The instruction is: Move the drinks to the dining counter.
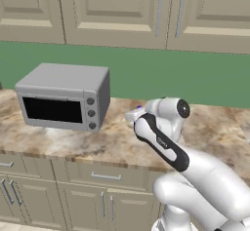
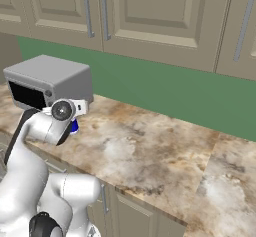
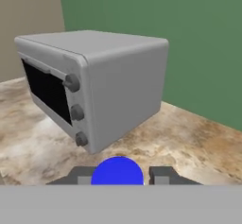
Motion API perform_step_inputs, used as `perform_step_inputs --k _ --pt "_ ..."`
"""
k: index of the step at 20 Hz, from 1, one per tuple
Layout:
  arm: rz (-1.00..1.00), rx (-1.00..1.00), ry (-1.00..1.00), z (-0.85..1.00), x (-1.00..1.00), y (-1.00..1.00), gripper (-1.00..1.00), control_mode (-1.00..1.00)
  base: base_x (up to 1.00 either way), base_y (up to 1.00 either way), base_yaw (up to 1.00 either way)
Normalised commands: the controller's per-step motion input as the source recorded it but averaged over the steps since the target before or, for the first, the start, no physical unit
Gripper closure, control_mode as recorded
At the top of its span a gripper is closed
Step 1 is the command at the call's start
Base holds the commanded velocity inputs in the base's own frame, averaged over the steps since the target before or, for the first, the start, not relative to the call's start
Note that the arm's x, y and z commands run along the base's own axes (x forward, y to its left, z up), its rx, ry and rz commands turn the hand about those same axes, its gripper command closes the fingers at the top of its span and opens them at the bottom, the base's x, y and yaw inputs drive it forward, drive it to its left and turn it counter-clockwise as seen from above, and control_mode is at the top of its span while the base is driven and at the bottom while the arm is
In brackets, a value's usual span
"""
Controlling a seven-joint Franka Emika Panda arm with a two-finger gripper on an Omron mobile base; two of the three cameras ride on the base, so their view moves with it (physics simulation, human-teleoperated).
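Marbled beige-brown counter (image 2: 165,151) over beige cabinet drawers, green backsplash (image 2: 175,88); grey toaster oven (image 1: 63,96) on it; jaws flank blue bottle cap (image 3: 117,171), grip unclear.

The toaster oven (image 1: 63,96) at the left of the left base view has a matt grey, metal-looking shell, smooth and evenly toned, with a flat black door panel and dull grey knobs. The counter (image 2: 150,146) under it looks like polished stone, marbled in brown, beige and white, with a faint sheen. The cabinet doors (image 1: 117,10) along the top of the frame are smooth cream-beige with a painted look and satin metal bar handles. The wall (image 2: 165,88) behind is plain matt green. At the bottom centre of the hand view, a blue cap (image 3: 117,171) looks like smooth, uniform plastic between two matt dark fingertips (image 3: 163,175).
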Motion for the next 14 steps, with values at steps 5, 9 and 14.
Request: perform_step_inputs --k 5,9,14 --pt "0.0 0.0 0.0 0.62 -0.01 -0.09 1.0 -1.0 0.0 0.0 0.0" --pt "0.0 0.0 0.1 0.81 0.0 -0.07 1.0 -1.0 0.0 0.0 0.0" --pt "0.0 0.0 0.0 0.54 -0.19 -0.05 1.0 -1.0 0.0 0.0 0.0"
